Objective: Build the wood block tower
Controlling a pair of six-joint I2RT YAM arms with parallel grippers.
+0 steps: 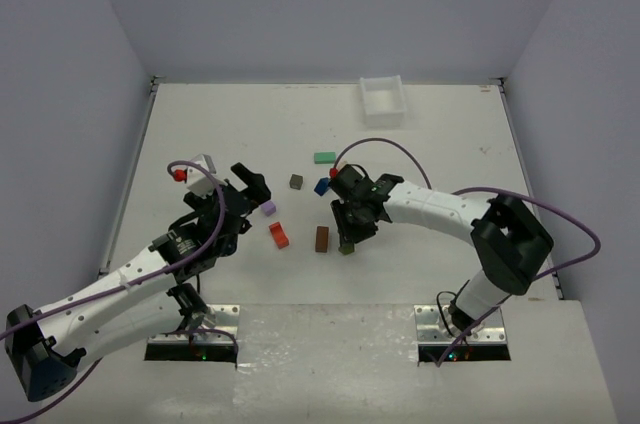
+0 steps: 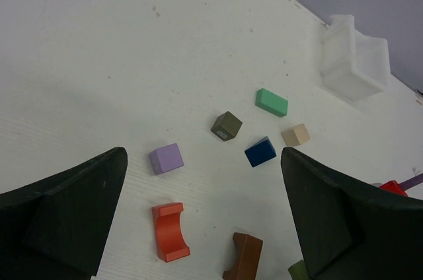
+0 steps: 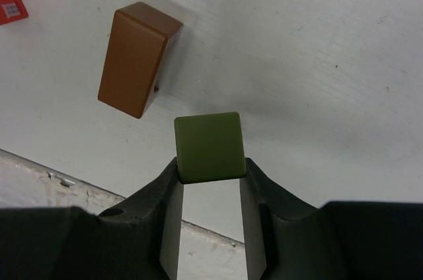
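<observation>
arms: L arm (image 1: 110, 294) & R arm (image 1: 430, 206) white shells, blk joints | cables (image 1: 400, 149): purple, looped | L tool (image 1: 247, 187), R tool (image 1: 347, 241): matte blk fingers (image 3: 165, 207) | bases (image 1: 225, 319): silver plates

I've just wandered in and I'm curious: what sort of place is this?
Probably a robot test booth in a lab. A white table is boxed in by plain walls, two robot arms are bolted at its near edge, and small painted blocks lie scattered, an olive cube in the right gripper.
</observation>
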